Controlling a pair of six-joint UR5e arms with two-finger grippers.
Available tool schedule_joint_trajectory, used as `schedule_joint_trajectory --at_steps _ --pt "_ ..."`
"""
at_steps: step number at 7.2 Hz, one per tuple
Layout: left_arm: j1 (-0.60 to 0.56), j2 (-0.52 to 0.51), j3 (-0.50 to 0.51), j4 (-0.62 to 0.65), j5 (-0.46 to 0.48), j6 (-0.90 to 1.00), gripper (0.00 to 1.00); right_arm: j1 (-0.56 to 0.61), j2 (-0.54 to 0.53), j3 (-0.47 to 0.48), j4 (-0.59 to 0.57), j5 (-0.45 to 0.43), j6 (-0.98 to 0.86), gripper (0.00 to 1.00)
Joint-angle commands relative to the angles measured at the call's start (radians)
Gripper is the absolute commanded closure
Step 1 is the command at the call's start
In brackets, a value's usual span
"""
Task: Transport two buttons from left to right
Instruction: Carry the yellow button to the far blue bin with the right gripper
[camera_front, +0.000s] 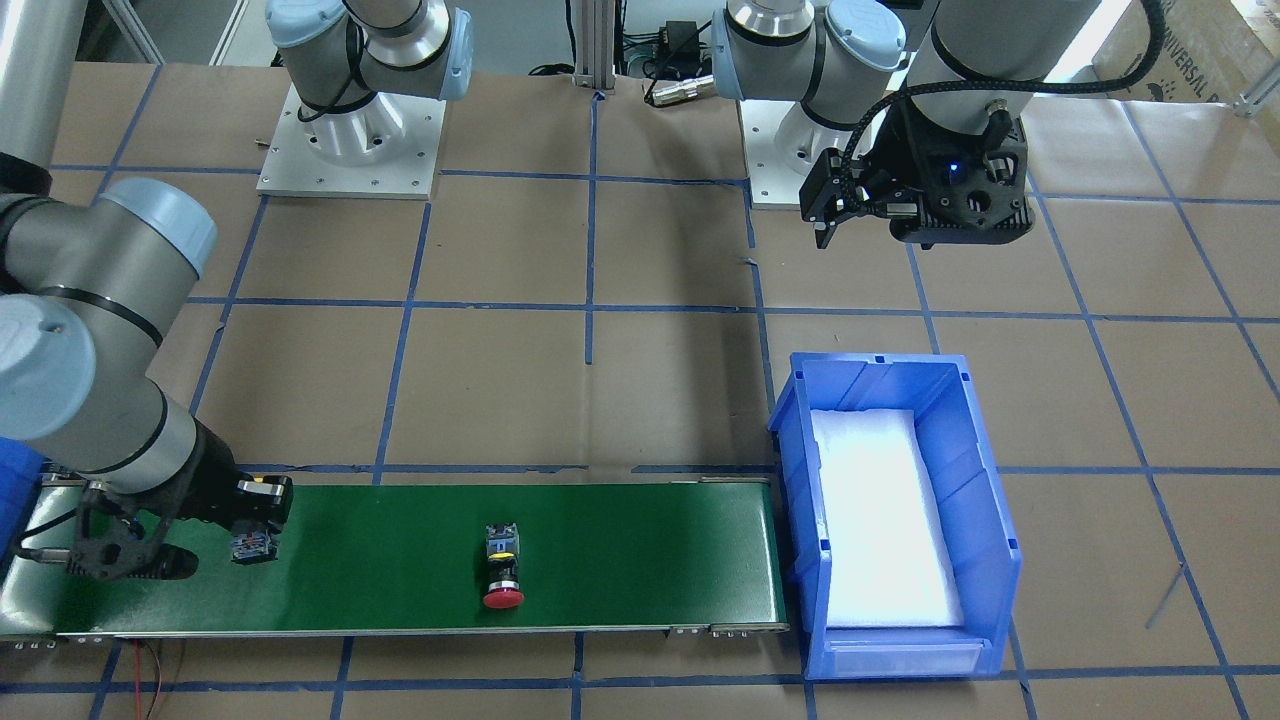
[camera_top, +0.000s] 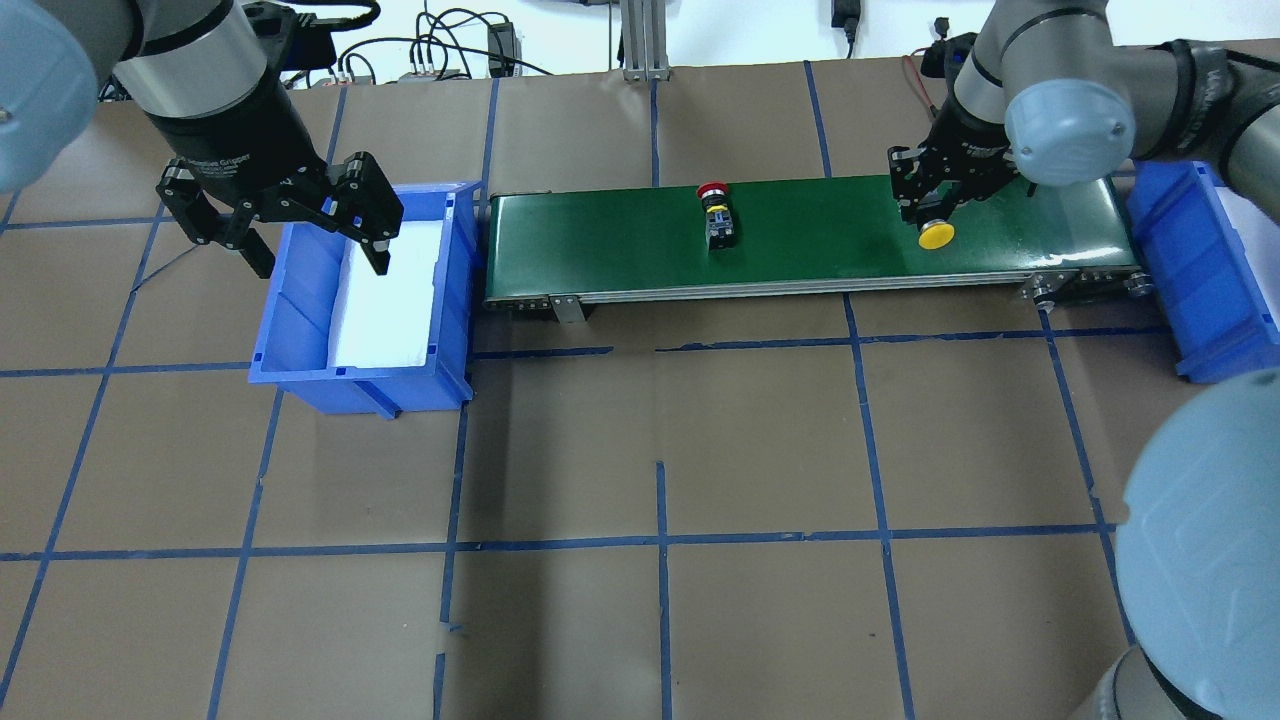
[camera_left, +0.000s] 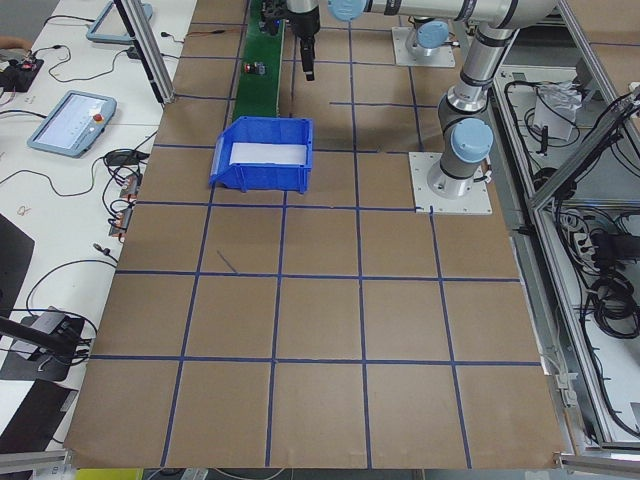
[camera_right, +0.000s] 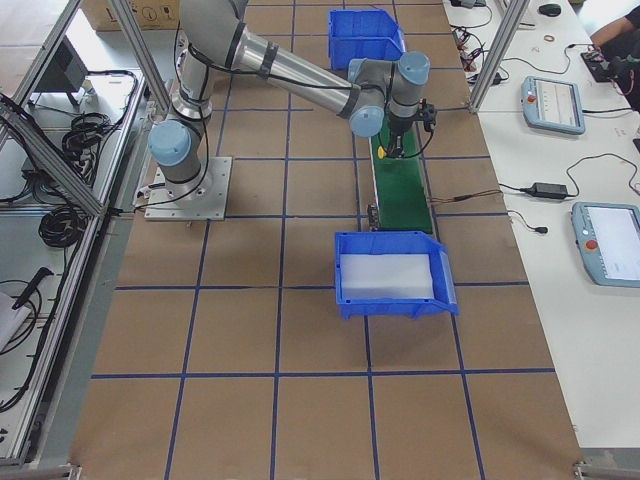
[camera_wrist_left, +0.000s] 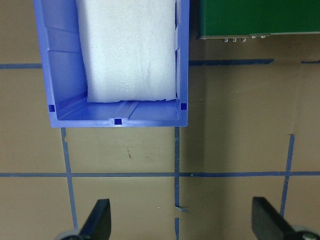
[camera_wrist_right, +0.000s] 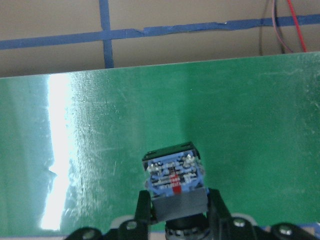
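The yellow-capped button (camera_top: 935, 235) is at the right end of the green conveyor belt (camera_top: 800, 240), and my right gripper (camera_top: 932, 212) is shut on its block body (camera_wrist_right: 174, 180). In the right wrist view its terminal face points at the camera between the two fingers (camera_wrist_right: 215, 206). The red-capped button (camera_top: 714, 208) lies on its side at mid-belt, its cap (camera_front: 503, 598) toward the belt's far edge. My left gripper (camera_top: 318, 252) hangs open and empty above the left blue bin (camera_top: 300, 360); its fingertips (camera_wrist_left: 100, 222) are spread wide.
The left bin holds a white foam pad (camera_wrist_left: 130, 50). A second blue bin (camera_top: 1200, 260) stands just past the belt's right end. The tabletop is brown paper with a blue tape grid (camera_top: 660, 540). Both arm bases (camera_front: 350, 140) sit in front of the belt.
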Motion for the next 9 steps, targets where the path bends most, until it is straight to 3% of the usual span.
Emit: schedule_joint_trajectory --at_steps 1,4,5,7,9 --pt "0.007 0.0 0.001 0.0 -0.002 0.006 0.0 -0.041 -0.084 -0.102 0.19 -0.019 -0.096 0.97" --pt "0.007 -0.001 0.001 0.0 -0.008 0.004 0.0 -0.379 -0.133 -0.153 0.266 -0.042 -0.566 0.97" --pt "0.007 0.0 0.001 0.0 -0.005 0.004 0.0 -0.432 -0.084 -0.201 0.226 -0.059 -0.688 0.97" --pt "0.007 0.0 0.001 0.0 -0.002 0.006 0.0 -0.51 0.116 -0.311 0.153 -0.047 -0.824 0.97" --pt "0.007 0.0 0.001 0.0 -0.005 0.004 0.0 -0.522 0.166 -0.298 0.111 -0.044 -0.827 0.97"
